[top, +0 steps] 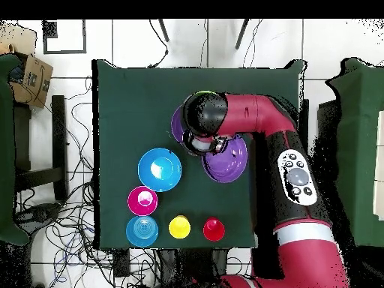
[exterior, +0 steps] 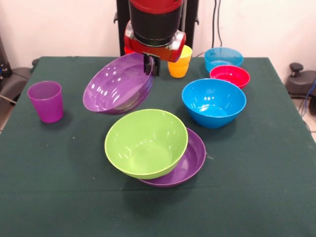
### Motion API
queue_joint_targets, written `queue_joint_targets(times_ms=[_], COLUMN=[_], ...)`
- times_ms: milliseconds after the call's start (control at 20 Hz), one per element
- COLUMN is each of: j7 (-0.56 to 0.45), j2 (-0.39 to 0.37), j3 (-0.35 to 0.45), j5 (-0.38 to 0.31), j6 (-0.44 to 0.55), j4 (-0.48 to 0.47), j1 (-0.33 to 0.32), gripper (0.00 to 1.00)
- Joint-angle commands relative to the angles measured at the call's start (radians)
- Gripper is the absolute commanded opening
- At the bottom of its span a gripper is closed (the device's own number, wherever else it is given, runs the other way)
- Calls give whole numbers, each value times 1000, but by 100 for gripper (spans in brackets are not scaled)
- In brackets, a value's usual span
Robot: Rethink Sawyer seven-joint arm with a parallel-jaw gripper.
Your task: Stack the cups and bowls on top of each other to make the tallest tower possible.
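So the arm (top: pixel 289 142) comes in over one side edge of the green table (exterior: pixel 59 187) in the overhead view, bends at the elbow and ends in that fat black wrist right above the middle of the tabletop. In the front view the gripper (exterior: pixel 152 65) hangs straight down from the top, and its dark fingers are pinched on the rim of a large purple bowl (exterior: pixel 117 84). That bowl is up off the cloth, tilted hard so its open side faces the camera.

Just under and in front of it there's the lime green bowl (exterior: pixel 146 142), tipped and sitting inside a second purple bowl (exterior: pixel 190 160) that lies on the tabletop near the centre. That's all the tower amounts to here, two bowls.

The big blue bowl (exterior: pixel 214 102) sits on its own beside them. Behind it, toward the far edge, are the small red bowl (exterior: pixel 229 75) and the light blue bowl (exterior: pixel 223 58), touching or nearly so. The yellow-orange cup (exterior: pixel 180 63) stands at the far edge, partly hidden by the wrist. The purple cup (exterior: pixel 46 101) is upright near the opposite side edge, well apart from everything. The red cup (top: pixel 214 229) only shows fully from overhead, beside the yellow one.
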Motion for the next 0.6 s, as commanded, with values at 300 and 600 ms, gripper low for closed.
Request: queue_joint_targets(times_ms=[300, 600], j7=[-207, -259], j2=[35, 147], j3=[113, 157], j5=[-27, -134], j6=[359, 585], j4=[-350, -698], j1=[46, 111], gripper=[0, 0])
